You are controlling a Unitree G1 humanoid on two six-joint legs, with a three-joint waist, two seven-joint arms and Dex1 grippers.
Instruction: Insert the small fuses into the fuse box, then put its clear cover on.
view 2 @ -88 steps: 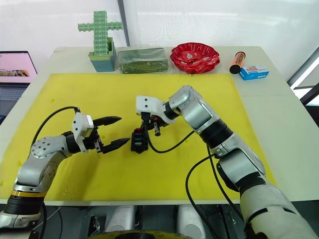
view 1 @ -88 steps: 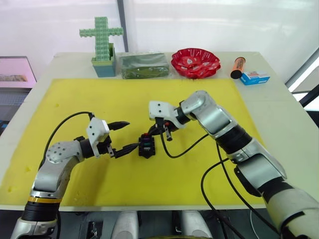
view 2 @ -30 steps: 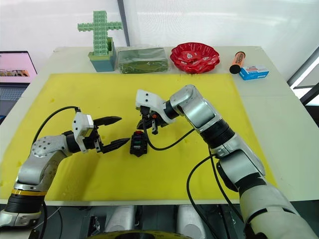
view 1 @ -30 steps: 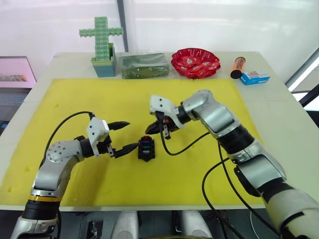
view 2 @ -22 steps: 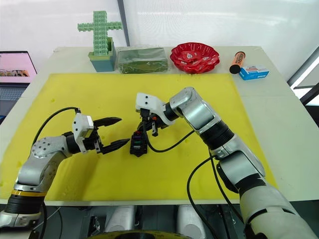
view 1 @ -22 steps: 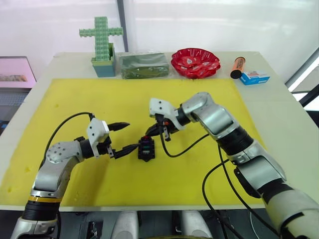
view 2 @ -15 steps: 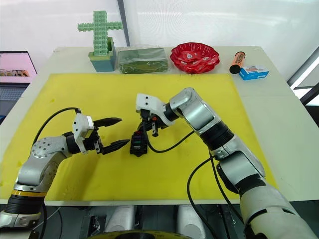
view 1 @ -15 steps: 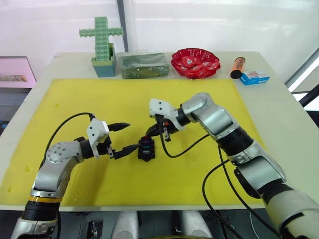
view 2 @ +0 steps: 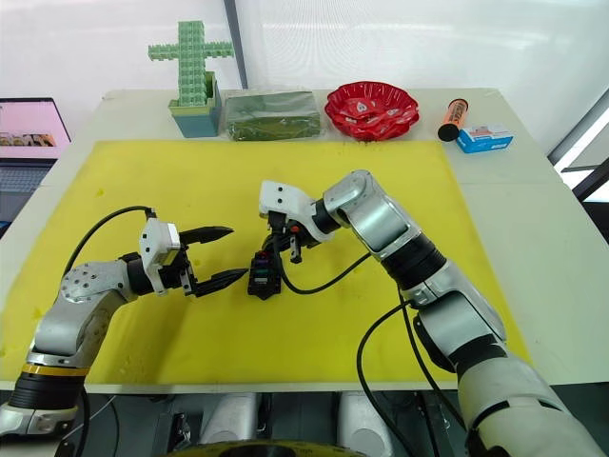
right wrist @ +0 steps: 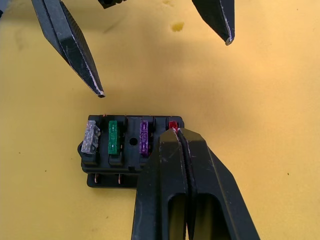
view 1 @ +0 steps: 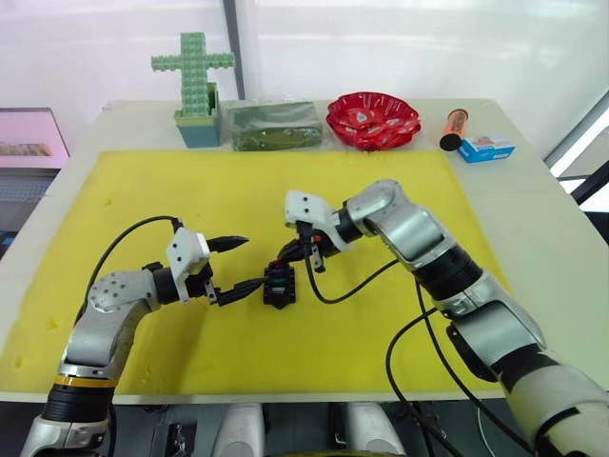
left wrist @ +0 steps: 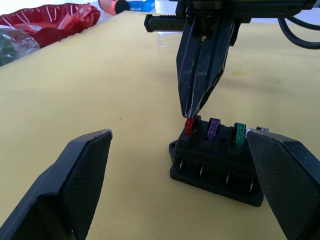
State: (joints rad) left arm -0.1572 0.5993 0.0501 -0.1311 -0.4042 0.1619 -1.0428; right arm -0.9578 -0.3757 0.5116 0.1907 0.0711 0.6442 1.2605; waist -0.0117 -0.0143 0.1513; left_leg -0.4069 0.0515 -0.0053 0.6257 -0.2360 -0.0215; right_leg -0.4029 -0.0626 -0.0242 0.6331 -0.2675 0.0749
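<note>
The black fuse box lies mid-mat on the yellow mat. In its slots stand a grey fuse, a green fuse, a purple fuse and a red fuse. My right gripper is shut, its joined tips touching the top of the red fuse. My left gripper is open just left of the box, one finger on each side of it, not touching. The clear cover lies on the mat beyond the right gripper.
Along the table's back edge stand a green cross of blocks, a dark green box, a red bowl, an orange tube and a blue-white carton. Black cables trail over the mat from both wrists.
A second ago my right gripper hung slightly above the box; it has come down until its shut tips meet the red fuse. The left gripper and the box have stayed put.
</note>
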